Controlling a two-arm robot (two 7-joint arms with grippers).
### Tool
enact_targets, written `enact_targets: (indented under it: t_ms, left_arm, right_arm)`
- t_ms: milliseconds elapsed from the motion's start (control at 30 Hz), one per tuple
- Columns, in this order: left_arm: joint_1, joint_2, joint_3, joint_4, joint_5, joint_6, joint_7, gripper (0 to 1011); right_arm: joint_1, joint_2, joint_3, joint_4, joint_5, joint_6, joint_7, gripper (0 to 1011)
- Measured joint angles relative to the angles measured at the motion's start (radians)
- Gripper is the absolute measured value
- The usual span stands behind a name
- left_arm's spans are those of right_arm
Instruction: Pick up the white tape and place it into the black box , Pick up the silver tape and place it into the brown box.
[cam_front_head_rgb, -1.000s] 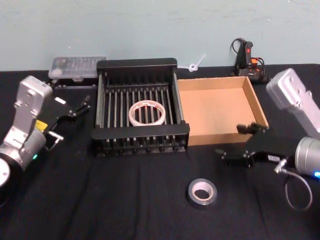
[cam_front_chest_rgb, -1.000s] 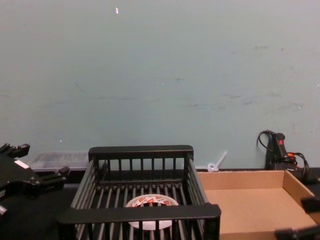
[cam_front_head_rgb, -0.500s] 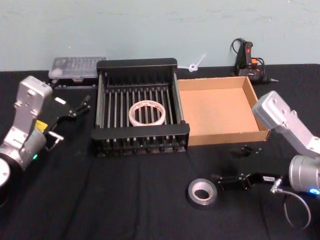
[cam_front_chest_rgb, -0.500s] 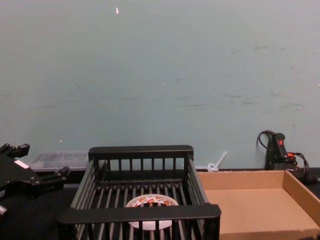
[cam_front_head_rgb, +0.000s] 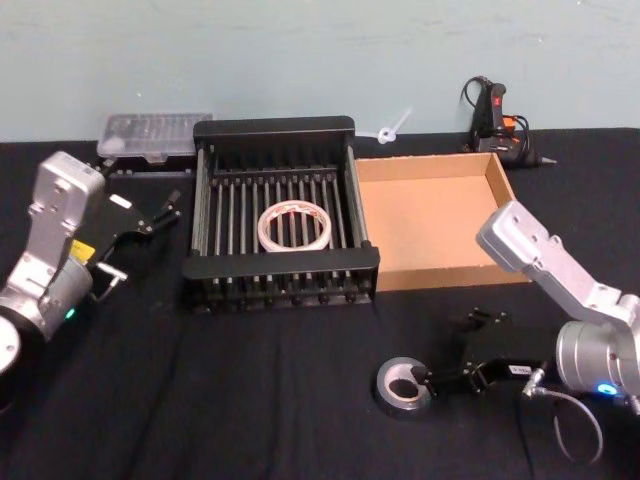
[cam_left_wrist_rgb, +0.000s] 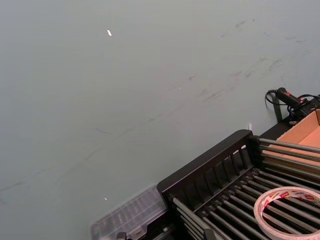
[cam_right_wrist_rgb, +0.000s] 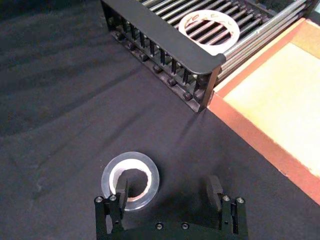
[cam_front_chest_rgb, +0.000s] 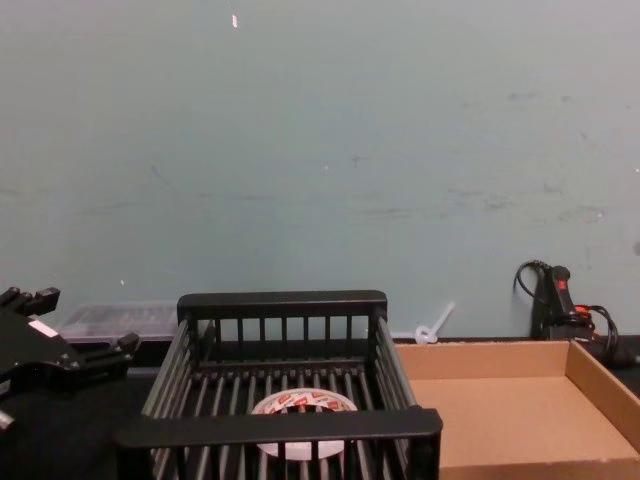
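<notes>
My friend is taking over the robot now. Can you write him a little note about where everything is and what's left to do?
Right gripper: open, low over the table, one finger tip in the silver tape hole, the other out past its rim. Nothing gripped yet.
Left gripper: parked left of the black box, open, holding nothing.
Done: the white tape lies flat on the black box's floor.
Left: shut on the silver tape, which is on the cloth in front of both boxes, lift it, and put it in the brown box, which sits right beside the black one.
</notes>
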Motion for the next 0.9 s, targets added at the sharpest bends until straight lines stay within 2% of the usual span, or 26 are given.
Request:
enact_targets:
  t_ms: [567,900]
  left_arm:
    - [0.0,0.0,0.0,0.0,0.0,0.0,0.0,1001]
    - [0.0,0.0,0.0,0.0,0.0,0.0,0.0,1001]
  right_arm:
    - [0.04,-0.029,-0.048,0.051,-0.026,0.008,0.0,1002]
    - [0.056,-0.047,-0.06,0.077,-0.043,0.016,0.003,1000]
